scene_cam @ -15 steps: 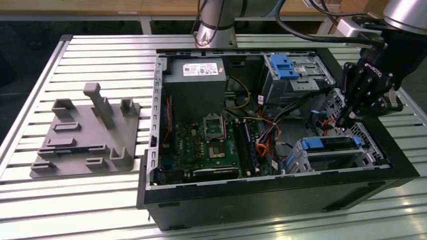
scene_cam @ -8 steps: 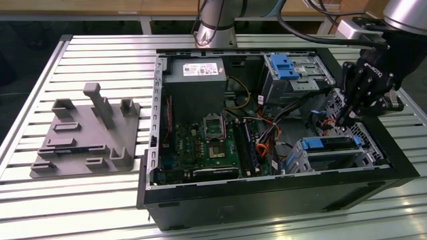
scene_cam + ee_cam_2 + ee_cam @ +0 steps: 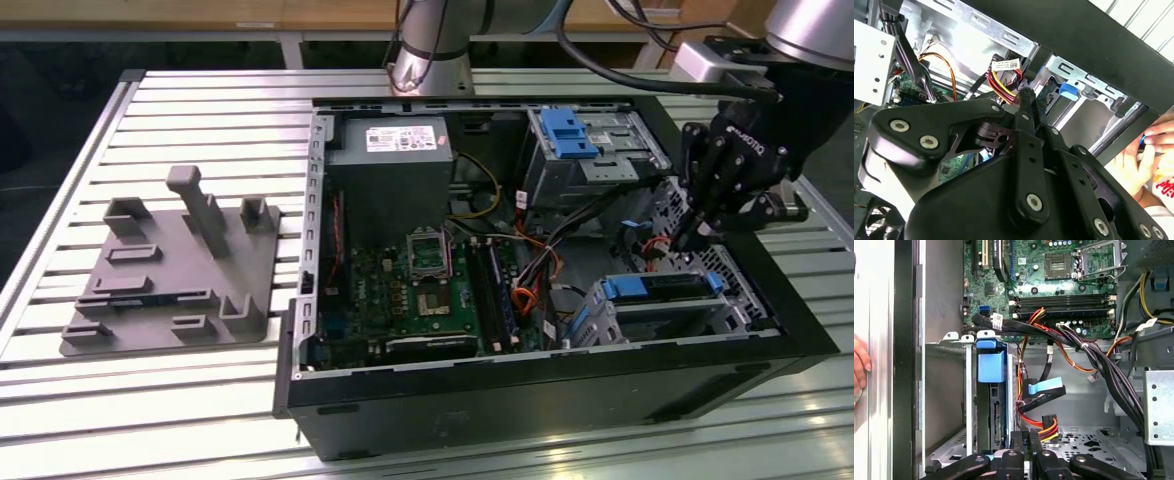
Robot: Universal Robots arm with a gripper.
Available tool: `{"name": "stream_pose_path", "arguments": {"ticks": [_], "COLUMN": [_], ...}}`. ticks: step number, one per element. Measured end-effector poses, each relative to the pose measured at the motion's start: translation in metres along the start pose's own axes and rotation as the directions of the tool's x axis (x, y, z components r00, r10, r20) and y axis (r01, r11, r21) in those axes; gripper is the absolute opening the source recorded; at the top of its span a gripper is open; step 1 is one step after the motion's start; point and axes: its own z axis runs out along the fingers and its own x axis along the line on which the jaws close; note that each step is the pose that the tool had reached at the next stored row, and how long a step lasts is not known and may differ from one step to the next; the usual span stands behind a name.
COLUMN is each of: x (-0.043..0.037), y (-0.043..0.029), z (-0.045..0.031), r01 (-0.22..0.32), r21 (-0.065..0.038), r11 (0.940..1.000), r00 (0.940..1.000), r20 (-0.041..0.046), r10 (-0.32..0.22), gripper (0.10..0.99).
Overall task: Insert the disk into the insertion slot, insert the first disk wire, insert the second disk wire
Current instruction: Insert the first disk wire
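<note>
Blue-framed disk (image 3: 990, 367) seated in perforated steel insertion slot (image 3: 729, 296), black gripper (image 3: 1027, 435) clenched (beside red-yellow wire plug (image 3: 1049, 421))

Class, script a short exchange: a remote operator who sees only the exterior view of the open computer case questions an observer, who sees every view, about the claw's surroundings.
Operator: The black claw hangs by the silver hard drive in its bright blue plastic carrier. Any wire close by?
Observer: Yes. In the first wrist view, the connector of a red, yellow and black wire bundle lies right beside the claw.
Operator: Is anyone near?
Observer: Both wrist views show a person's hand just outside the black computer case's wall.
</note>
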Motion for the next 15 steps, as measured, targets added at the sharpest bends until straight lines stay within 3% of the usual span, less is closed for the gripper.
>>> {"name": "stream_pose_path", "arguments": {"ticks": [3,7,9,12,13,15], "x": [0.0004,0.0018,0.0032,0.0068,0.0083,0.0090], "y": [0.0006,0.0052,0.0065,0.0067,0.0067,0.0066], "z": [0.0000,0.0004,0.0007,0.0012,0.0014,0.0014], "r01": [0.012,0.011,0.010,0.011,0.011,0.011], "r21": [0.007,0.029,0.034,0.034,0.034,0.034], "r11": [0.9999,0.9995,0.9994,0.9993,0.9994,0.9993], "r00": [0.9999,0.9998,0.9992,0.9965,0.9957,0.9956], "r20": [0.0044,0.0189,0.0385,0.0828,0.0910,0.0922], "r10": [-0.012,-0.011,-0.012,-0.014,-0.014,-0.014], "gripper": [0.165,0.165,0.165,0.165,0.165,0.165]}}
